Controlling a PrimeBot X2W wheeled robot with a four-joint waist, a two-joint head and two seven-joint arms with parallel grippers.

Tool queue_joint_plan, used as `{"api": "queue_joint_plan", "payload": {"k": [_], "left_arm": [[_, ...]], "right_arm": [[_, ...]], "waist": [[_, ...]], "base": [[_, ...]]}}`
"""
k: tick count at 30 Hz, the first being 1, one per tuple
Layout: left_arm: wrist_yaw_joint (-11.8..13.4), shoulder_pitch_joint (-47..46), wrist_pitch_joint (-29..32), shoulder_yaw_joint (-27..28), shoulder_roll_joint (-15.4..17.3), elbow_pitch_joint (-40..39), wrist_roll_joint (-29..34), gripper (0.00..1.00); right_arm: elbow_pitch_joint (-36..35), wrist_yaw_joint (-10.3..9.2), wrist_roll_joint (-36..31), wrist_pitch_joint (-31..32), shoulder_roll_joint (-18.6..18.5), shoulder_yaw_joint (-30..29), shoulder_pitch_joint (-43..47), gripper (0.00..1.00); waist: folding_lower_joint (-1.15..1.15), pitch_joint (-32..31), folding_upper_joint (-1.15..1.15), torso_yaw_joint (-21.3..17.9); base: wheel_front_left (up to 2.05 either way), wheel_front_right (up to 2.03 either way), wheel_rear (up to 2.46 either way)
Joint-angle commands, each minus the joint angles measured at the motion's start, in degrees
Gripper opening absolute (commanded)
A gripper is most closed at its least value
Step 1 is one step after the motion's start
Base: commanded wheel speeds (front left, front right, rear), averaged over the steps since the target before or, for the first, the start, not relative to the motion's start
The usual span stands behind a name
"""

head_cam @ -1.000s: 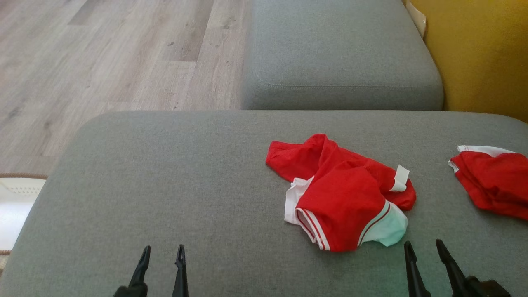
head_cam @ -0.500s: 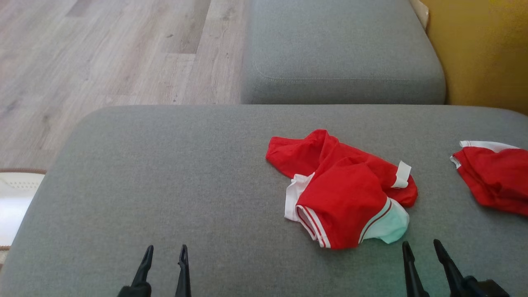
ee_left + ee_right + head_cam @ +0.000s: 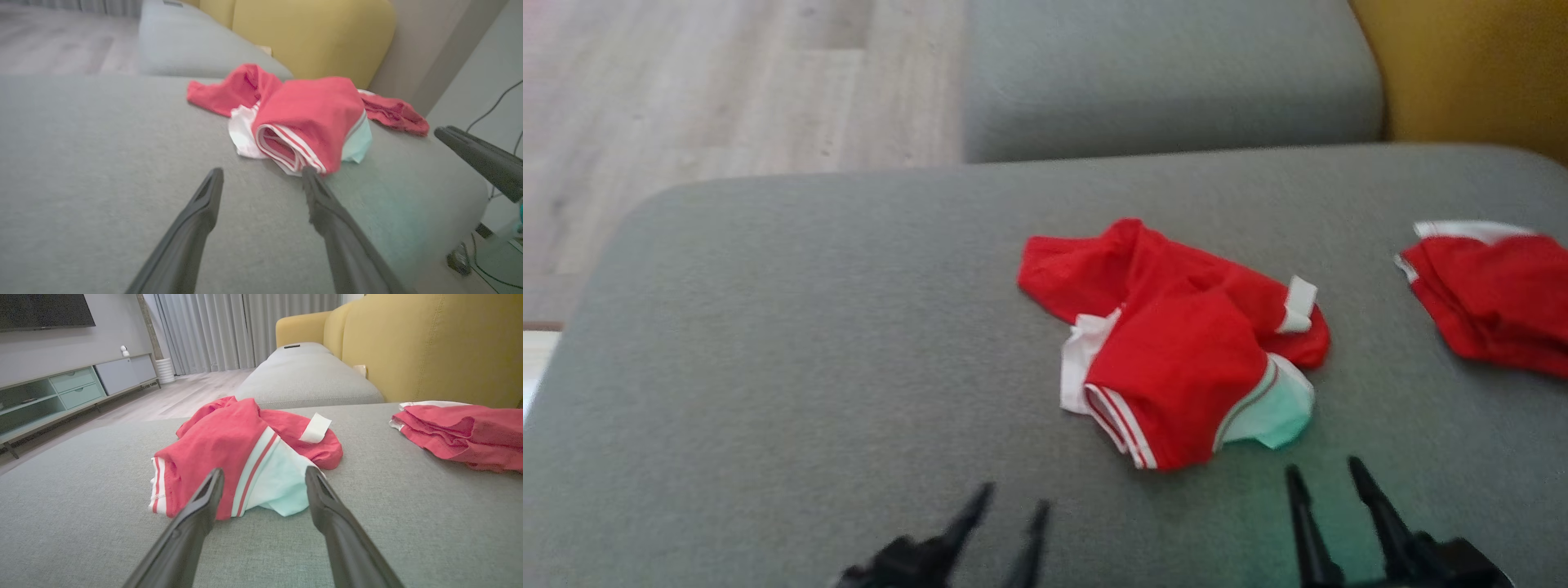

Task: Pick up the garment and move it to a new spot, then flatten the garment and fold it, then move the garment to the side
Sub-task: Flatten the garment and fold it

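Near the front edge of the grey seat [image 3: 809,327], the left pincer [image 3: 1015,498] is held low, and its two dark fingers are spread apart. Nothing is held between them. Further to the right, the right pincer [image 3: 1322,467] is held low over the same seat. Its fingers are spread apart too, and nothing is pinched by them.

Just beyond the right pincer, and a little to its left, the red garment [image 3: 1176,351] is found. It is left in a crumpled heap, to the right of the middle of the seat. It is touched by neither pincer. White bands with thin red lines are seen along its near edge. A pale green patch is shown at its near right corner, and a small white flap is turned up on its far right side.

At the right end of the seat, well apart from the heap, a second red cloth [image 3: 1494,302] with a white edge is laid. Past the seat, another grey cushion [image 3: 1160,73] is seen. A yellow sofa back [image 3: 1478,65] is seen at the far right, and a pale wood floor [image 3: 686,90] is seen at the far left.
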Motion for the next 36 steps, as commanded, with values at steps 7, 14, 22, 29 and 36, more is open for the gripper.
{"api": "queue_joint_plan", "payload": {"k": [7, 14, 22, 29, 36], "left_arm": [[-2.1, -13.5, -0.7, -11.3, -0.6, 8.8, -7.5, 1.00], [-1.1, -20.6, -0.7, -15.7, -0.6, 12.7, -16.1, 1.00], [2.2, -26.8, -0.7, -17.7, -0.6, 17.7, -19.3, 1.00], [2.3, -27.6, -0.7, -16.4, -0.6, 14.3, -16.5, 0.00], [-1.5, -31.0, -0.7, -16.4, -0.6, 11.0, -15.5, 0.00]], "right_arm": [[-2.1, -0.05, -0.8, -0.2, -0.5, 5.4, -6.3, 1.00], [-2.3, -0.05, -0.6, -0.2, -0.5, 6.6, -9.0, 1.00], [-2.0, -0.05, 0.0, -0.2, -0.5, 7.1, -10.8, 1.00], [-1.3, -0.05, 0.4, -0.2, -0.5, 7.2, -10.4, 1.00], [-1.1, -0.05, 0.7, -0.2, -0.5, 8.1, -9.9, 1.00]], "waist": [[0.00, 6.7, 0.00, -8.0], [0.00, 10.6, 0.00, -12.1], [0.00, 12.2, 0.00, -15.7], [0.00, 10.3, 0.00, -16.8], [0.00, 7.5, 0.00, -18.4]], "base": [[0.00, 0.00, 0.00], [0.00, 0.00, 0.00], [0.00, 0.00, 0.00], [0.00, 0.00, 0.00], [0.00, 0.00, 0.00]]}}
